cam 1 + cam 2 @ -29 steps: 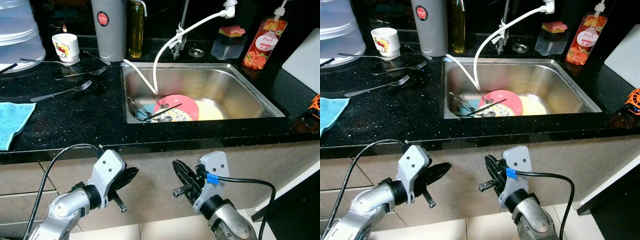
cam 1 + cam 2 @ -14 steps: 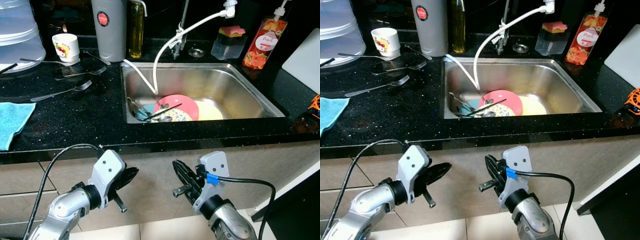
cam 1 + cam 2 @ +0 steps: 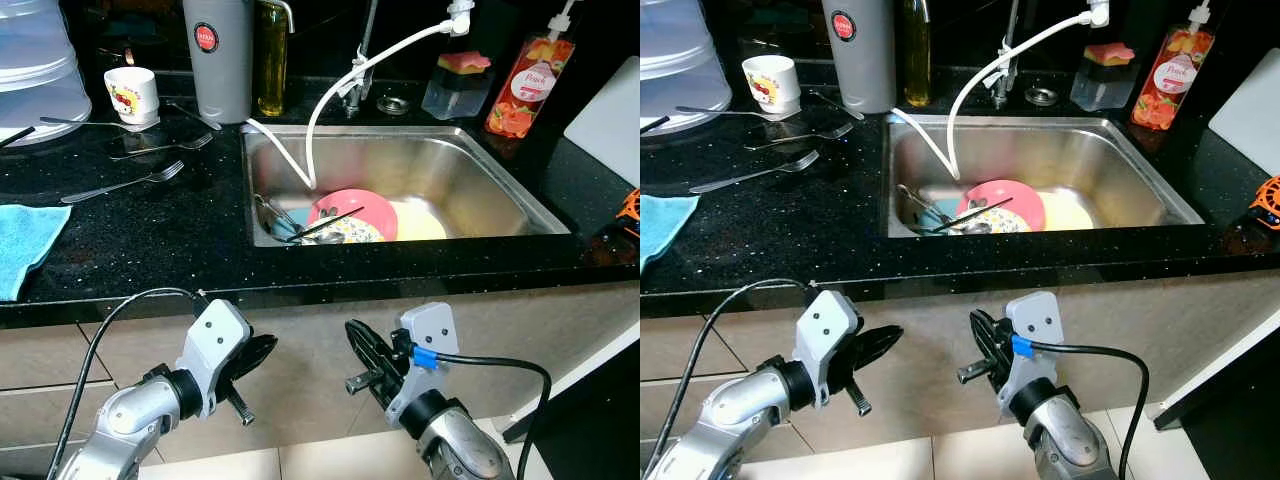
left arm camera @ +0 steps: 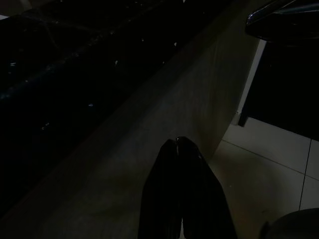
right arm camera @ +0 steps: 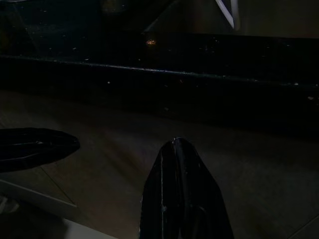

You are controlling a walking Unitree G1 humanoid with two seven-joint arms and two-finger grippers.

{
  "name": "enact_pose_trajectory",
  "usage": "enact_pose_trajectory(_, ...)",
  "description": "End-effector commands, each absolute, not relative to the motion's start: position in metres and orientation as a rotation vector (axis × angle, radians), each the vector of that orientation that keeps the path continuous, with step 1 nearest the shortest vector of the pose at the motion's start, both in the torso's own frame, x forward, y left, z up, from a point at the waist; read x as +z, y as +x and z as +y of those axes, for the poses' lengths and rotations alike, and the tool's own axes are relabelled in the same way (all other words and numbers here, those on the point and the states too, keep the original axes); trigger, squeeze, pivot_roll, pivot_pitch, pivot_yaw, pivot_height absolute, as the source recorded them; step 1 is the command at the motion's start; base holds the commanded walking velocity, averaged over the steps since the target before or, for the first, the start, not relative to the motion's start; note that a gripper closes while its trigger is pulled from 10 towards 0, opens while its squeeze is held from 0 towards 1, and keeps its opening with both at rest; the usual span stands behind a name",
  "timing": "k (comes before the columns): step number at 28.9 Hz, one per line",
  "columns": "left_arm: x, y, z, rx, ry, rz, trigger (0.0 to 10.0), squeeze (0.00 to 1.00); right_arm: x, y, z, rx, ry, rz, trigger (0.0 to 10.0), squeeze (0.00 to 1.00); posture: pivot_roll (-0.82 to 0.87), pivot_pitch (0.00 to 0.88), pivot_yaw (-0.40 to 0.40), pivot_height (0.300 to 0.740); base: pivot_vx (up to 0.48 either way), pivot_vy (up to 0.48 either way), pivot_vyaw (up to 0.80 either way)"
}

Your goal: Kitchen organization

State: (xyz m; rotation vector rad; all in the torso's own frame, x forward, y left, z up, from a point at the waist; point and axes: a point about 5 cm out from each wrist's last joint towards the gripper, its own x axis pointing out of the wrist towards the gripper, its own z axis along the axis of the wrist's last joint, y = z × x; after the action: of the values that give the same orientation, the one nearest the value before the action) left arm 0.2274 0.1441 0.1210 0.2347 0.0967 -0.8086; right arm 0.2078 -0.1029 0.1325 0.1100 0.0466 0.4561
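Observation:
A steel sink (image 3: 480, 170) is set in the black counter (image 3: 150, 230). In it lie a pink plate (image 3: 360, 208), a patterned plate (image 3: 352, 231), a yellow plate (image 3: 420, 222) and some cutlery (image 3: 285, 222). Three forks (image 3: 125, 183) and a white mug (image 3: 131, 93) sit on the counter to the left. My left gripper (image 3: 262, 350) and right gripper (image 3: 356, 340) hang below the counter edge in front of the cabinet, both shut and empty. The wrist views are dark; each shows its fingers (image 4: 182, 194) (image 5: 182, 189) pressed together.
A white hose (image 3: 345, 85) runs from the tap into the sink. A grey flask (image 3: 217, 55), an oil bottle (image 3: 271, 55), a sponge holder (image 3: 455, 85) and a soap bottle (image 3: 530, 85) line the back. A blue cloth (image 3: 25, 245) lies at left, with clear containers (image 3: 35, 70) behind.

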Motion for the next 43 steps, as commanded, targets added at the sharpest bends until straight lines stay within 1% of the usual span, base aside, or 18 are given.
enact_pose_trajectory(1, 0.1205, 0.2256, 0.1422, -0.823, 0.226, 0.100, 10.0, 0.00, 0.1311, 0.2071, -0.1038, 0.449, 0.113, 0.056, 10.0, 0.00, 0.16, 0.036, -0.055, 0.740, 0.000, 0.000, 0.00)
enact_pose_trajectory(43, 0.1207, 0.2250, 0.1416, -0.824, 0.226, 0.098, 10.0, 0.00, 0.1311, 0.2071, -0.1044, 0.449, 0.116, 0.057, 10.0, 0.00, 0.16, 0.039, -0.057, 0.740, 0.000, 0.000, 0.00)
